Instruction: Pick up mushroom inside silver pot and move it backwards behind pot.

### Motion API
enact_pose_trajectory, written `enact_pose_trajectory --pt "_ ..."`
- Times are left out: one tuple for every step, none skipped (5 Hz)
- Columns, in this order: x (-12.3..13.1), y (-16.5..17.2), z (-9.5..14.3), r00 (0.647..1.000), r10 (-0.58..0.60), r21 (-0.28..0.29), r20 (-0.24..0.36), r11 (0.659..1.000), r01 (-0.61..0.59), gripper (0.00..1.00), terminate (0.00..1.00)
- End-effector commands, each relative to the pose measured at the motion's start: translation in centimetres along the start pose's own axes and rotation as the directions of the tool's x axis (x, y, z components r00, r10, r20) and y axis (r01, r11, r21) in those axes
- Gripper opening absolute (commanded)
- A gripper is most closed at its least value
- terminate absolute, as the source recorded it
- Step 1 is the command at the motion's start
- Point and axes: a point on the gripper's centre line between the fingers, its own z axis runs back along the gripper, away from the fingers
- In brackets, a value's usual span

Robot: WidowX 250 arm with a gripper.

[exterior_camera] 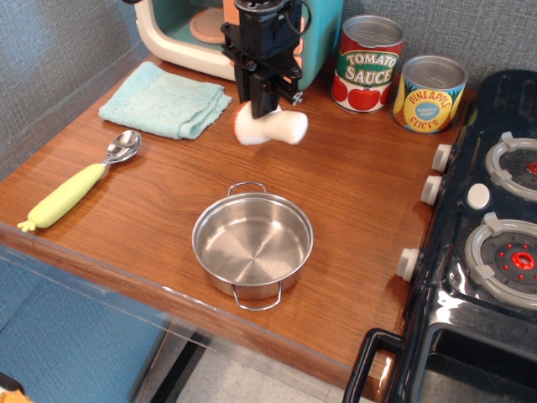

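The silver pot [252, 246] stands empty near the front edge of the wooden table, with its wire loop handles at front and back. My gripper [263, 107] is shut on the mushroom [273, 128] and holds it in the air behind the pot, well above the table. The mushroom hangs sideways, its white stem pointing right; only a sliver of the reddish cap shows at its left end.
A teal toy appliance [252, 34] stands at the back, right behind my arm. A tomato sauce can [367, 63] and a pineapple can [430, 94] stand back right. A teal cloth [164, 101] and a yellow-handled spoon [80, 182] lie left. A black toy stove [491, 243] fills the right.
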Motion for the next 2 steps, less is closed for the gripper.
enact_pose_trajectory --pt "-0.81 -0.50 5.63 0.999 0.017 0.081 0.040 0.996 -0.021 1.00 0.00" --pt "-1.10 -0.58 6.23 0.994 0.097 0.069 0.055 0.993 -0.100 1.00 1.00"
